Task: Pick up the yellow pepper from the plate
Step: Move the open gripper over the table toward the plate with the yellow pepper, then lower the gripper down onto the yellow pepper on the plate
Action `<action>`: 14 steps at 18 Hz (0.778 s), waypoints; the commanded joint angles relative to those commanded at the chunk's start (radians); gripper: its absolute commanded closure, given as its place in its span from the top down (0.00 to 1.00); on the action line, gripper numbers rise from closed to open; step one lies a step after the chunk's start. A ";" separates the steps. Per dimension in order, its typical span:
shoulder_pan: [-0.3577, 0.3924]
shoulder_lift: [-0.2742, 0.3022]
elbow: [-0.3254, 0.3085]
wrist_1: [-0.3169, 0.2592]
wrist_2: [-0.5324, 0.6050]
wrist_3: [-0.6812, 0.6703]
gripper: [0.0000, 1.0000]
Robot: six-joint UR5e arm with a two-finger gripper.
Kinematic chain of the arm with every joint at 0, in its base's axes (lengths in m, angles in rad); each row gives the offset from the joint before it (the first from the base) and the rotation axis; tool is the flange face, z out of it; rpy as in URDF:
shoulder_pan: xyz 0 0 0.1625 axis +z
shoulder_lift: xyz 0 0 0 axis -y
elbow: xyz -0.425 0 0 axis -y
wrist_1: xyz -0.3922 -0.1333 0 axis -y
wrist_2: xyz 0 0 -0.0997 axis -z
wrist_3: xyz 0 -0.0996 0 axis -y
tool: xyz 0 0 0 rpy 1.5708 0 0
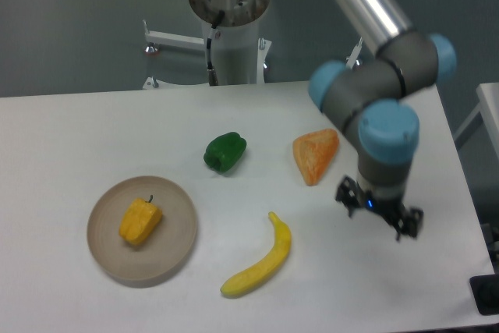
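Tabletop (93, 130) — a smooth, matte white surface — is spreading under everything, and the arm (373, 91) is reaching down over its right side, a polished silver tube ending in grey joints with pale blue caps. Its pincer (379, 207) is hanging near the right edge, black and small against the white; the fingers are blurred and dark but standing wide apart, and nothing seems to be sitting between them.

Well apart from it, on the left of the table, the plate (175, 246) is lying flat: a round tan disc with a low rim and a dull finish. The yellow pepper (140, 221) is resting on it a little left of centre, blocky and lobed, a slightly glossy yellow-orange with a short dark stem pointing up and back. It is touching only the plate.

Between plate and pincer, a long curved banana (260, 267) is lying on the table — smooth, bright yellow, tapering at both ends. Behind it, an orange striped wedge (314, 155) is sitting just beside the arm's wrist, and a lumpy, shiny green pepper (225, 152) is sitting to the wedge's left.
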 joint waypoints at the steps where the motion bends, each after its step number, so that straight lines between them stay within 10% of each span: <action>1: -0.011 0.019 -0.009 -0.020 -0.043 -0.048 1.00; 14: -0.388 0.049 -0.127 0.049 -0.123 -0.485 1.00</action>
